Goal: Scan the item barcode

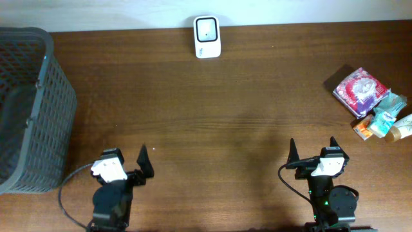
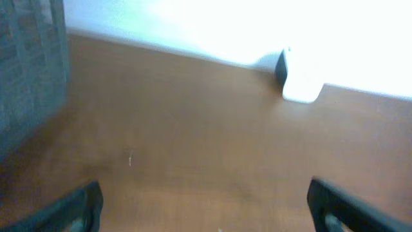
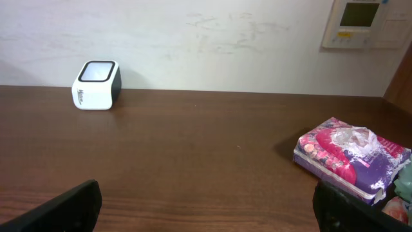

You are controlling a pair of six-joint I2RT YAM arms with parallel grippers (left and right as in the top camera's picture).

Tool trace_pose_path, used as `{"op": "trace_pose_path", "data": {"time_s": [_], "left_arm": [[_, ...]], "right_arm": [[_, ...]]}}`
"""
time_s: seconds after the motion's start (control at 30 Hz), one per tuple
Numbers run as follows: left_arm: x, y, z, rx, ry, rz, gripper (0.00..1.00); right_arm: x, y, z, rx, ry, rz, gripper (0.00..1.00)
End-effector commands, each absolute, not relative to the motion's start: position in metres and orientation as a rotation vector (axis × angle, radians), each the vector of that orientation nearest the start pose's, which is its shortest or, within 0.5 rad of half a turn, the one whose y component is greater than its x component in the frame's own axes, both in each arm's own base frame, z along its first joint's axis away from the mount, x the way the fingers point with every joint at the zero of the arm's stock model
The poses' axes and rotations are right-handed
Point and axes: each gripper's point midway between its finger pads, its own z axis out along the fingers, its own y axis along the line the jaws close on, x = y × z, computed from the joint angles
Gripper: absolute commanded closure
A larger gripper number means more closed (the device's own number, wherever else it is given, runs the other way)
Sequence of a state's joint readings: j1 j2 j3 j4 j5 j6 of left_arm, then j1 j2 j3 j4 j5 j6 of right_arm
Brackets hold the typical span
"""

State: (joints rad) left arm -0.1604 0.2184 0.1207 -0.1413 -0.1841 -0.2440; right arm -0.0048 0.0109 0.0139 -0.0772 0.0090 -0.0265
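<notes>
Across the dark wooden table (image 1: 225,129), beneath a white wall (image 3: 225,45), my left gripper (image 1: 125,161) and right gripper (image 1: 312,151) gaped wide, empty. The pink-purple packet (image 1: 360,90) lay at the right edge; lettering on the white scanner (image 3: 96,85) was unreadable.

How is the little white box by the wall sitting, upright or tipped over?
Upright: the white scanner stands on its base on the table, its dark window on top.
</notes>
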Motion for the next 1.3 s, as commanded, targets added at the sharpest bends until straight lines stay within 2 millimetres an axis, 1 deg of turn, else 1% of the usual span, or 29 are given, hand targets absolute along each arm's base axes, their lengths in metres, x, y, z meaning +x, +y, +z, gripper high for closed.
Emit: {"op": "trace_pose_path", "data": {"time_s": [0.0, 0.1, 0.17, 0.2, 0.23, 0.27, 0.33, 0.37, 0.47, 0.5, 1.27], "left_arm": [[0.254, -0.020, 0.170, 0.028, 1.641, -0.054, 0.01], [0.253, -0.016, 0.152, 0.035, 1.673, -0.031, 0.01], [0.254, -0.015, 0.157, 0.031, 1.653, -0.030, 0.01], [0.253, -0.015, 0.156, 0.031, 1.656, -0.029, 0.01], [0.250, -0.014, 0.147, 0.030, 1.694, -0.023, 0.01], [0.247, -0.014, 0.147, 0.033, 1.692, -0.026, 0.01], [0.245, -0.013, 0.157, 0.024, 1.645, -0.024, 0.01], [0.246, -0.010, 0.157, 0.017, 1.647, -0.018, 0.01], [0.246, 0.007, 0.157, -0.047, 1.648, 0.028, 0.01], [0.246, 0.008, 0.156, -0.050, 1.648, 0.030, 0.01], [0.246, 0.006, 0.157, -0.040, 1.649, 0.022, 0.01]], "right_arm": [[0.246, -0.002, 0.155, -0.007, 1.652, -0.023, 0.01], [0.246, -0.002, 0.155, -0.007, 1.652, -0.023, 0.01], [0.246, -0.002, 0.155, -0.007, 1.652, -0.023, 0.01], [0.246, -0.002, 0.155, -0.007, 1.651, -0.023, 0.01], [0.246, -0.002, 0.155, -0.007, 1.652, -0.023, 0.01], [0.246, -0.002, 0.155, -0.007, 1.652, -0.023, 0.01], [0.246, -0.002, 0.155, -0.007, 1.652, -0.023, 0.01], [0.246, -0.002, 0.155, -0.007, 1.652, -0.023, 0.01], [0.246, -0.002, 0.155, -0.007, 1.652, -0.023, 0.01], [0.246, -0.002, 0.155, -0.007, 1.651, -0.023, 0.01], [0.246, -0.002, 0.155, -0.007, 1.652, -0.023, 0.01]]}}
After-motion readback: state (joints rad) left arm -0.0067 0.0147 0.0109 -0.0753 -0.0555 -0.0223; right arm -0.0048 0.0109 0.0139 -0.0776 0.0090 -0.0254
